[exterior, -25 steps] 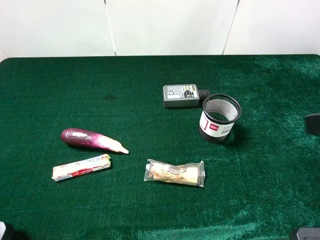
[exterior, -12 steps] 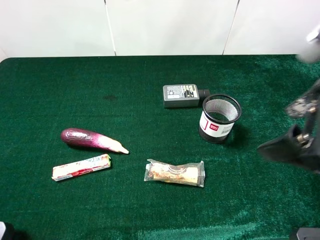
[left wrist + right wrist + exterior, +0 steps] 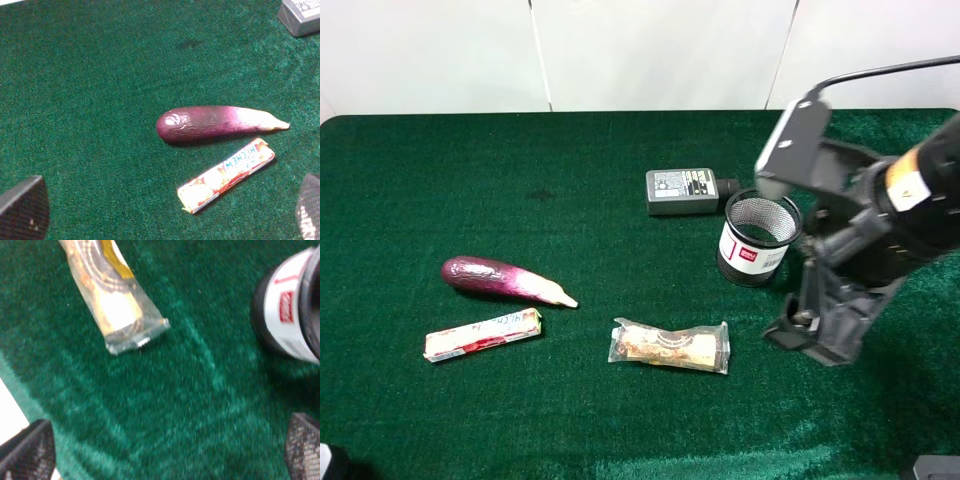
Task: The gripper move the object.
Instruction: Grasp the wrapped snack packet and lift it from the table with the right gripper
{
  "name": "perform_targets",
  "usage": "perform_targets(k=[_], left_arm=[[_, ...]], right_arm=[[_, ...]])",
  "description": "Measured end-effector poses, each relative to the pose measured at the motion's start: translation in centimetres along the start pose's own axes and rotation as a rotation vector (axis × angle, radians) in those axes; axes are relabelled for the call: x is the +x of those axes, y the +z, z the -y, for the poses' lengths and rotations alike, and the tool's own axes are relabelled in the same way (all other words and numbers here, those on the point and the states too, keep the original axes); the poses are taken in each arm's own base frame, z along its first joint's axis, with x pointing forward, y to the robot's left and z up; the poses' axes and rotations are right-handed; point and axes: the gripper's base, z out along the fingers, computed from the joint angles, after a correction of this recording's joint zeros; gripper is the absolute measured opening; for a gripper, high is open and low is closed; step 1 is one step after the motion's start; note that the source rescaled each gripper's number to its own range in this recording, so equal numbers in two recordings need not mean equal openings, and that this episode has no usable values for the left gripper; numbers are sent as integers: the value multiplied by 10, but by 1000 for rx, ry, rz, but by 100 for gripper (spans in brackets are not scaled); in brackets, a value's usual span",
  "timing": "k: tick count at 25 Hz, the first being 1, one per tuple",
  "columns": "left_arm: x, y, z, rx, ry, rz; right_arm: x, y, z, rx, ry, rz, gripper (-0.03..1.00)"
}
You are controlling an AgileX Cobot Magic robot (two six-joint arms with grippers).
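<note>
My right arm (image 3: 880, 210) has swung in from the 3 o'clock edge of the overhead view. Half a second ago it was only a blur there, and now it hangs over the tabletop (image 3: 570, 200). The right claw (image 3: 817, 340) is low, at about 4 o'clock from the mesh cup (image 3: 760, 238). Nothing on the tabletop has shifted.

The packet (image 3: 670, 346) lies flat toward the near edge, lengthwise across the overhead view. It sits at 9 o'clock from the right claw, near it but clear of it, and at about 7 o'clock from the mesh cup. In the right wrist view I see one crimped end of the packet on the green cloth, with the two fingertips spread wide to either side of the picture and nothing between them. So that claw is spread and empty.

The left claw (image 3: 165, 215) is also spread wide and holds nothing. Its wrist camera looks down on the eggplant (image 3: 503, 279) and the candy stick (image 3: 482, 335). The candy stick lies at 9 o'clock from the packet, well apart from it, and just beside the eggplant at its 6 o'clock. A grey bottle (image 3: 682, 191) rests at 10 o'clock from the mesh cup, close to its rim.
</note>
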Motion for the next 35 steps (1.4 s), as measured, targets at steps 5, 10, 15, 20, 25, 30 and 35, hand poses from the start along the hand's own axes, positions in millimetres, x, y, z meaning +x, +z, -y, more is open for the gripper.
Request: perform_targets(k=[5, 10, 15, 20, 25, 30, 35], left_arm=[[0, 0, 0, 0, 0, 0], [0, 0, 0, 0, 0, 0], [0, 0, 0, 0, 0, 0], [0, 0, 0, 0, 0, 0], [0, 0, 0, 0, 0, 0], [0, 0, 0, 0, 0, 0], [0, 0, 0, 0, 0, 0]], right_arm=[[-13, 25, -5, -4, -48, -10, 100], [-22, 45, -14, -12, -84, -13, 100], [-29, 60, -25, -22, -129, -5, 100], [-32, 79, -33, -36, -159, -40, 100], [-35, 100, -34, -39, -166, -62, 100], [-47, 116, -32, -39, -170, -78, 100], [-51, 131, -32, -35, -177, -83, 100]])
